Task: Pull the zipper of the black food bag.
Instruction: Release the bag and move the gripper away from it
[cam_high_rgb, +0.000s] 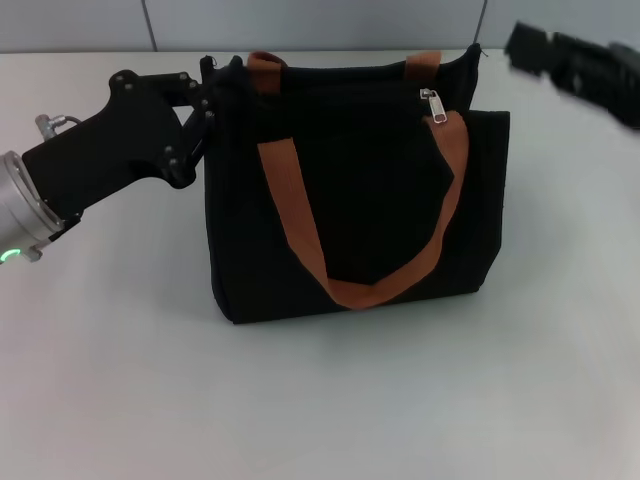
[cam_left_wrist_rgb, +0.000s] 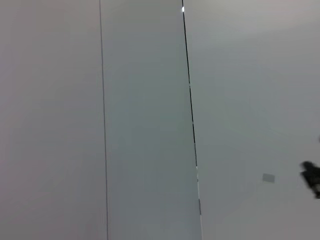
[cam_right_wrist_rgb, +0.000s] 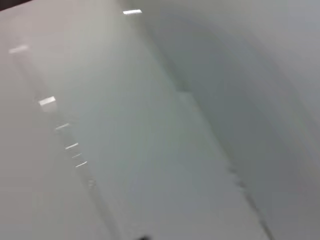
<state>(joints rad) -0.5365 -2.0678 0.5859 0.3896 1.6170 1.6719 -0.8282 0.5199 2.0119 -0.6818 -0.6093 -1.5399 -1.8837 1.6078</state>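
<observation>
Head view is showing a plain pale grey worktop (cam_high_rgb: 320, 400), matte and evenly lit, running back to a light grey panelled wall (cam_high_rgb: 300, 22) with thin vertical seams. The black food bag (cam_high_rgb: 355, 190) is standing upright near the far edge of the worktop, roughly central, its rust-brown strap handles (cam_high_rgb: 300, 230) draping down its front face. The zipper (cam_high_rgb: 431, 104) is lying at the bag's top edge, toward the worktop's right side, beside a handle's upper end. The left pincer (cam_high_rgb: 205, 105) is clenched on the bag's upper left corner, dark against dark. The right pincer (cam_high_rgb: 525, 45) is hanging blurred over the far right corner, apart from the bag, its state unclear. Both wrist views are showing mostly grey wall panels.
</observation>
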